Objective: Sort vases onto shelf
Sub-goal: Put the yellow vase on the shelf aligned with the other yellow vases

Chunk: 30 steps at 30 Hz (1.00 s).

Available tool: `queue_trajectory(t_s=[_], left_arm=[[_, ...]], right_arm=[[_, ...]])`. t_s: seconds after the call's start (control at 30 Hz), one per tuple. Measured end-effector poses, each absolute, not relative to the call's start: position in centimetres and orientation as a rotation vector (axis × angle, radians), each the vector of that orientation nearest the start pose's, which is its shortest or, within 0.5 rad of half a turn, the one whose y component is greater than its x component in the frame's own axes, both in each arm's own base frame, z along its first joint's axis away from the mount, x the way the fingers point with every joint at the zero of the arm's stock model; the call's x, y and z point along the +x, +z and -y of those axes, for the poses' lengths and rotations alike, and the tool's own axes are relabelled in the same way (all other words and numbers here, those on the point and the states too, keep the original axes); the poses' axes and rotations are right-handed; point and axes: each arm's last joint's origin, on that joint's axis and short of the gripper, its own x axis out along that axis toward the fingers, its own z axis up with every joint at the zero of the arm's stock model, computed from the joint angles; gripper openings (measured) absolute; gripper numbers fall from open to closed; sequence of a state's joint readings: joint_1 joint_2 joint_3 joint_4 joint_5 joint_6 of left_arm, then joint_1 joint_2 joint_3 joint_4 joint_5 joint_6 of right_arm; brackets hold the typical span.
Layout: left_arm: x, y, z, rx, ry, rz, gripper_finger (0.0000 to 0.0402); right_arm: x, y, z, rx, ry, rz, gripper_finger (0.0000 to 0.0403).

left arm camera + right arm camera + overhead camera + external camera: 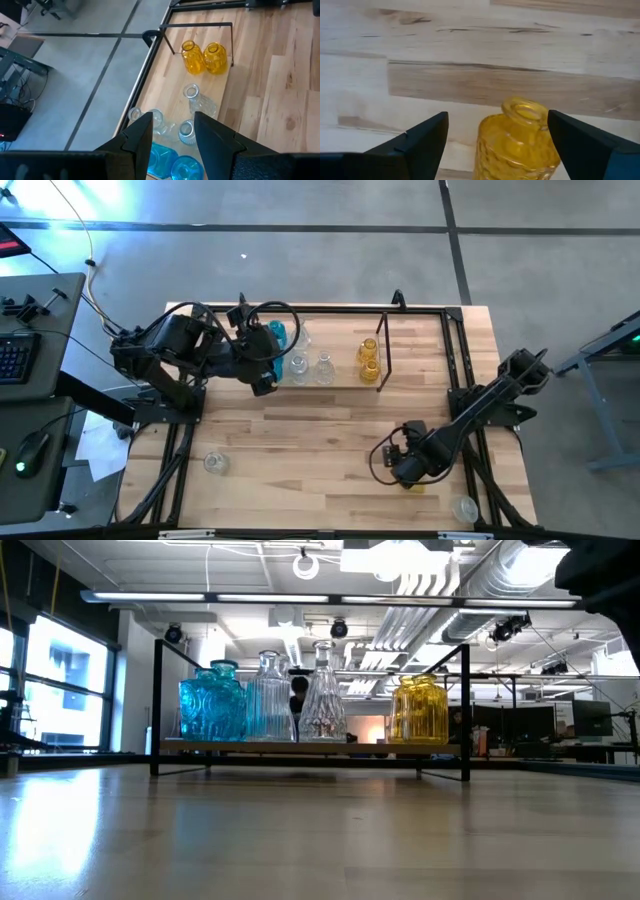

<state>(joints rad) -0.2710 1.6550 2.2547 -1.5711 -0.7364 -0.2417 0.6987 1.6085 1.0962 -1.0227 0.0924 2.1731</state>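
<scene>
Fingers spread wide, our right tool (495,142) brackets a yellow vase (517,137) on the desk (330,430), near right. If we close off-centre, it could tip. Left tool (172,137), part-open and empty, hovers over the shelf (385,345).

Your two arms (190,345) are dark and blocky, looped with black cables; their fingers (427,137) are flat dark wedges.
</scene>
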Motion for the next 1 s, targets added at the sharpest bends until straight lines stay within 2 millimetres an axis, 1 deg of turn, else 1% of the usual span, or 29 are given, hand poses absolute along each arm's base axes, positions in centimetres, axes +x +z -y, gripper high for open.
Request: queue_trajectory(t_s=[0.2, 0.6, 0.8, 1.0], left_arm=[[25.6, 48.1, 5.1, 0.25, 0.524, -0.794, 0.0136], [25.7, 48.1, 5.1, 0.249, 0.524, -0.794, 0.0136], [25.7, 48.1, 5.1, 0.25, 0.523, -0.795, 0.0136], [25.7, 48.1, 5.1, 0.251, 0.523, -0.795, 0.0136]], right_arm=[[20.8, 19.8, -17.6, 1.092, -1.171, -1.236, 0.0323], [21.4, 18.0, -18.4, 1.102, -1.21, -1.294, 0.0323], [21.2, 18.1, -18.4, 1.106, -1.233, -1.34, 0.0323], [21.4, 18.1, -18.6, 1.134, -1.213, -1.337, 0.0323]])
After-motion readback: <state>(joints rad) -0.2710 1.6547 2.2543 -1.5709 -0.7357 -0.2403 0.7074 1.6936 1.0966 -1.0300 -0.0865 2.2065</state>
